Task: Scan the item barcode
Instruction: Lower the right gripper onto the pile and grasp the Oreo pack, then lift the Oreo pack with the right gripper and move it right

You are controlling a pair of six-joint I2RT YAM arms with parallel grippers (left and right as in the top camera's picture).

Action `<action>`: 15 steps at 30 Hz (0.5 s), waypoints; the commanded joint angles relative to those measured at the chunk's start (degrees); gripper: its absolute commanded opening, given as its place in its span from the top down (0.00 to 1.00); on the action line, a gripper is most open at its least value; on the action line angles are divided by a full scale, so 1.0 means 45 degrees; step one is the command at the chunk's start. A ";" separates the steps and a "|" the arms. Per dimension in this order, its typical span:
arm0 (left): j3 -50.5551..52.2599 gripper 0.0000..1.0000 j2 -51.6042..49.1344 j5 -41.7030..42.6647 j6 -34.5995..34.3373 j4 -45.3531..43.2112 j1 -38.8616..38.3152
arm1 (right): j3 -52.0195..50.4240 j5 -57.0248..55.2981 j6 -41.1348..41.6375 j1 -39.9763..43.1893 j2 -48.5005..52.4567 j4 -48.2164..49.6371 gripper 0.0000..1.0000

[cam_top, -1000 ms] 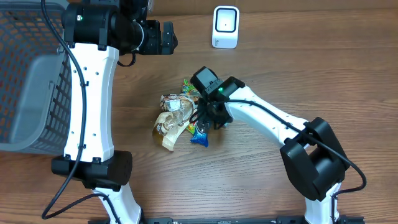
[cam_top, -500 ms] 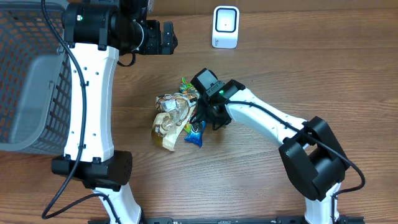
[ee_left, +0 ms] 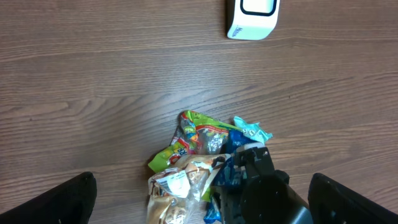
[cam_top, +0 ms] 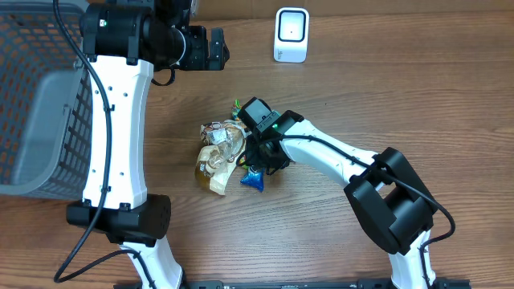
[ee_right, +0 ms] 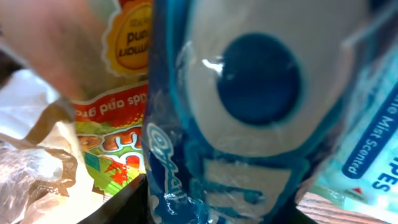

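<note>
— Where does the right claw [cam_top: 262,157] stand?

— Down on the heap of packets [cam_top: 225,152]. A blue packet [ee_right: 249,124] sits right up against its wrist camera (so close the print blurs). Whether the jaws pinch it or only stand around it, I cannot tell.

— And seen from above?

— The blue packet's tip pokes out just under the claw, on the side toward the robot's base, touching the heap.

— What lies beside it?

— An orange-and-green packet [ee_right: 118,124] on one side and a pale pack of wipes [ee_right: 367,149] on the other. A clear brown bag [cam_top: 215,160] lies further out. That makes four packets I can count; any others are hidden.

— And further off?

— One white scanner [cam_top: 291,34] sits well beyond the claw on the table [cam_top: 401,80]. One grey basket [cam_top: 32,96] stands off to the left of the heap. The second claw, the left claw [cam_top: 217,50], hangs between basket and scanner, jaws spread wide, holding nothing.
</note>
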State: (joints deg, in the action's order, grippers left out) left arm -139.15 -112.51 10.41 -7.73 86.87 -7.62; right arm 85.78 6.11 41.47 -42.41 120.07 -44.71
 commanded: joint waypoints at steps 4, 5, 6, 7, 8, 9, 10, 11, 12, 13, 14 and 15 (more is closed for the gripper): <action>-0.0102 0.00 0.0112 -0.0112 0.0097 -0.0024 0.0024 | -0.0049 0.0155 0.0121 0.0044 -0.0010 -0.0491 0.75; -0.0102 0.00 0.0112 -0.0112 0.0097 -0.0024 0.0024 | -0.0034 0.0219 0.0117 0.0053 -0.0010 -0.0593 0.79; -0.0102 0.00 0.0112 -0.0112 0.0097 -0.0024 0.0024 | -0.0005 0.0369 0.0117 0.0097 -0.0044 -0.0763 0.82; -0.0102 0.00 0.0107 -0.0112 0.0097 -0.0024 0.0024 | 0.0049 0.0491 0.0092 0.0146 -0.0063 -0.0923 0.88; -0.0102 0.00 0.0112 -0.0112 0.0097 -0.0024 0.0024 | 0.0117 0.0622 -0.0029 0.0204 -0.0107 -0.1112 0.90; -0.0102 0.00 0.0112 -0.0112 0.0097 -0.0024 0.0024 | 0.0209 0.0806 -0.0335 0.0287 -0.0155 -0.1302 0.94; -0.0102 0.00 0.0112 -0.0112 0.0097 -0.0024 0.0024 | 0.0306 0.1015 -0.0631 0.0359 -0.0233 -0.1467 0.96; -0.0102 0.00 0.0107 -0.0112 0.0097 -0.0024 0.0024 | 0.0418 0.1277 -0.0952 0.0447 -0.0335 -0.1627 0.96; -0.0102 0.00 0.0112 -0.0112 0.0097 -0.0024 0.0024 | 0.0510 0.1530 -0.1229 0.0529 -0.0471 -0.1749 0.96; -0.0102 0.00 0.0112 -0.0112 0.0097 -0.0024 0.0024 | 0.0593 0.1923 -0.1583 0.0631 -0.0680 -0.1855 0.96; -0.0102 0.00 0.0107 -0.0112 0.0097 -0.0024 0.0024 | 0.0641 0.2365 -0.1957 0.0733 -0.0884 -0.1899 0.96; -0.0102 0.00 0.0112 -0.0112 0.0097 -0.0024 0.0024 | 0.0670 0.2919 -0.2336 0.0845 -0.1151 -0.1909 0.96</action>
State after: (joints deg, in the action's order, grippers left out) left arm -139.15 -112.51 10.41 -7.73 86.85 -7.62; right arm 86.24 12.64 36.80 -40.23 119.87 -53.23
